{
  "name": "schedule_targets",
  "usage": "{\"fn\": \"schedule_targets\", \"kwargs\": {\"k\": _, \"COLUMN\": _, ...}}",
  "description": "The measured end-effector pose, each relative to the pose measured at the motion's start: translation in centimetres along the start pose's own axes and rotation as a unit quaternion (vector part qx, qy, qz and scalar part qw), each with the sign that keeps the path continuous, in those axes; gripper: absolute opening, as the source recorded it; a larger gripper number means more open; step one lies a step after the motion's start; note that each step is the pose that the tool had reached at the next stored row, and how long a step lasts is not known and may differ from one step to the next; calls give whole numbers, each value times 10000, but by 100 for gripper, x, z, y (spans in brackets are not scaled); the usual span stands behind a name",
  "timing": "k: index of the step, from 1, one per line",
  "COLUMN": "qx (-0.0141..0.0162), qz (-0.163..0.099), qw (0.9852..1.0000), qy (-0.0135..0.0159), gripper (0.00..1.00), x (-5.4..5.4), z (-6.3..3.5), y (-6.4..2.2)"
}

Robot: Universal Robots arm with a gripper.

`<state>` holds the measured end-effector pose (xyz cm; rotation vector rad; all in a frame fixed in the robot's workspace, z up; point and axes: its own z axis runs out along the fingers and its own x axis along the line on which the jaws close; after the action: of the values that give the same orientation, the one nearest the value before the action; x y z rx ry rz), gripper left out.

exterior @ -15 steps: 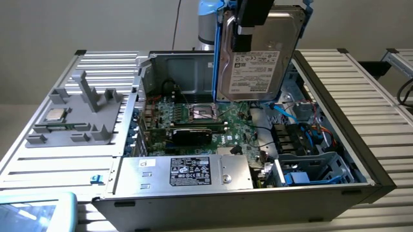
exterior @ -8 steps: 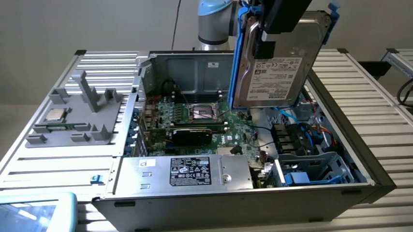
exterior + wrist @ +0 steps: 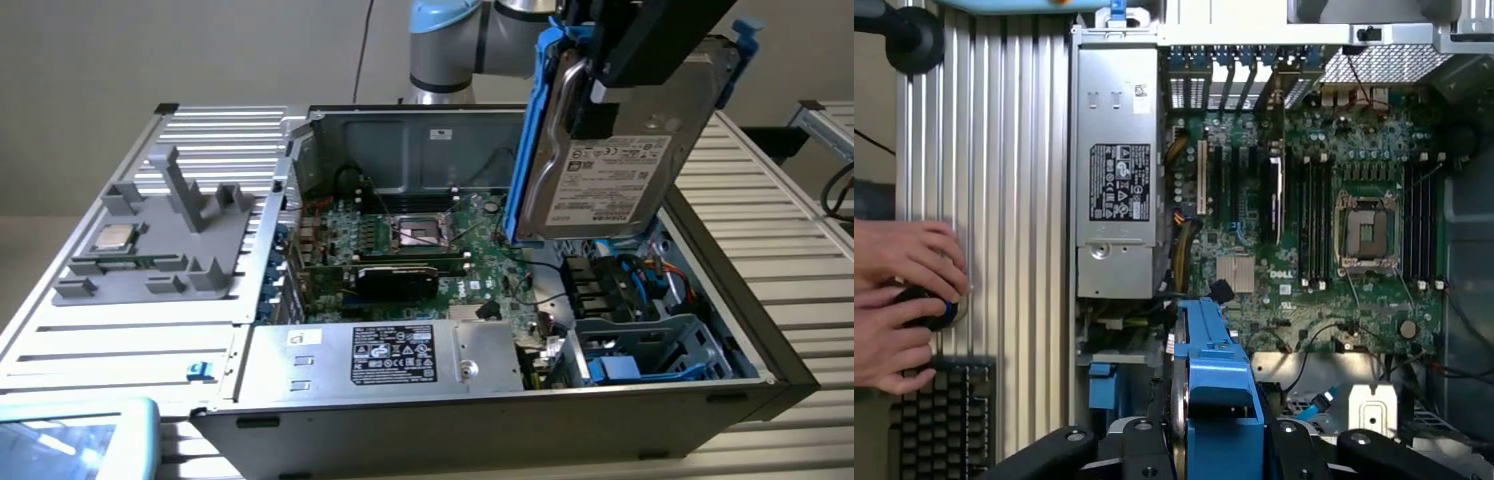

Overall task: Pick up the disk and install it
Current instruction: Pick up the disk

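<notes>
The disk (image 3: 607, 180) is a silver-grey drive with a white label in a bright blue carrier. It hangs upright in the air over the open computer case (image 3: 467, 412), towards the exterior view's right. My gripper (image 3: 607, 100) is shut on its upper part, with a black finger across its face. In the wrist view the disk (image 3: 1219, 370) appears edge-on as a blue frame between the black fingers of my gripper (image 3: 1219, 445). Under it lie the motherboard (image 3: 1334, 230) and a metal drive cage (image 3: 641, 350) with blue parts.
A silver power supply (image 3: 387, 355) with a black label sits at the case's front. A grey fixture (image 3: 160, 235) on the slatted table holds a small processor chip (image 3: 114, 238). A person's hands (image 3: 904, 300) rest by a keyboard (image 3: 944, 420) beside the case.
</notes>
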<state>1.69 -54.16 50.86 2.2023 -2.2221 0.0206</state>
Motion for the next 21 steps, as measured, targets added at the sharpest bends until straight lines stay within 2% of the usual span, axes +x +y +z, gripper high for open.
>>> {"fn": "schedule_targets", "kwargs": {"k": 8, "qx": -1, "qz": -1, "qw": 10000, "qy": 4, "gripper": 37, "x": 213, "z": 4, "y": -191}}
{"fn": "schedule_targets", "kwargs": {"k": 17, "qx": -17, "qz": 0, "qw": 10000, "qy": 4, "gripper": 37, "x": 439, "z": 8, "y": -490}}
{"fn": "schedule_targets", "kwargs": {"k": 21, "qx": -18, "qz": 0, "qw": 10000, "qy": 4, "gripper": 37, "x": 486, "z": 9, "y": -618}}
